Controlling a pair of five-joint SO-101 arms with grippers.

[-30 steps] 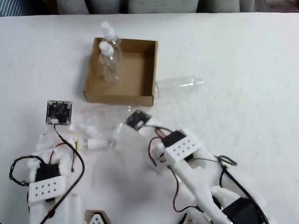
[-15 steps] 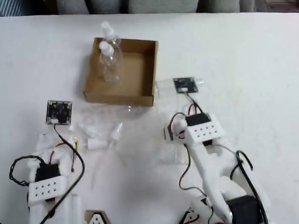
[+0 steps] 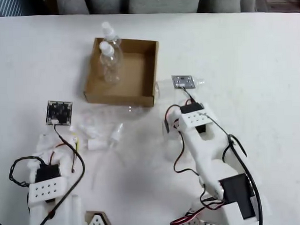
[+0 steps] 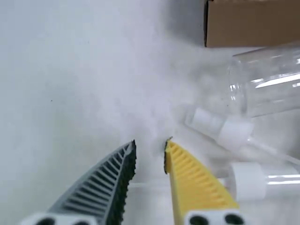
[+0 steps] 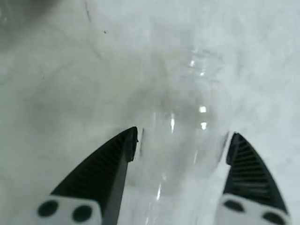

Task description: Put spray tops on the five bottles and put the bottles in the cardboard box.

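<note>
The right arm (image 3: 200, 140) is stretched out over the white surface (image 3: 246, 50) with its jaws spread wide, one on each side of a clear bottle (image 5: 187, 112) lying on its side. The bottle's body fills the gap between them, and I cannot tell whether either jaw touches it. That bottle lies in front of the cardboard box (image 3: 138, 68), off to its right. The left arm (image 3: 46, 180) holds its grey and yellow jaws only slightly parted, with nothing between them and the tips close to the surface. Just beyond the yellow jaw lies a loose white spray top (image 4: 220, 129) with a thin tube trailing from it, and a second spray top (image 4: 247, 180) lies right beside that jaw. Farther out from those jaws another clear bottle (image 4: 267, 82) lies on its side, just in front of the box's near wall. Well ahead of both sets of jaws, a capped bottle (image 3: 110, 64) stands upright inside the box along its left wall. A second capped bottle (image 3: 109, 35) stands at the far corner behind it.
</note>
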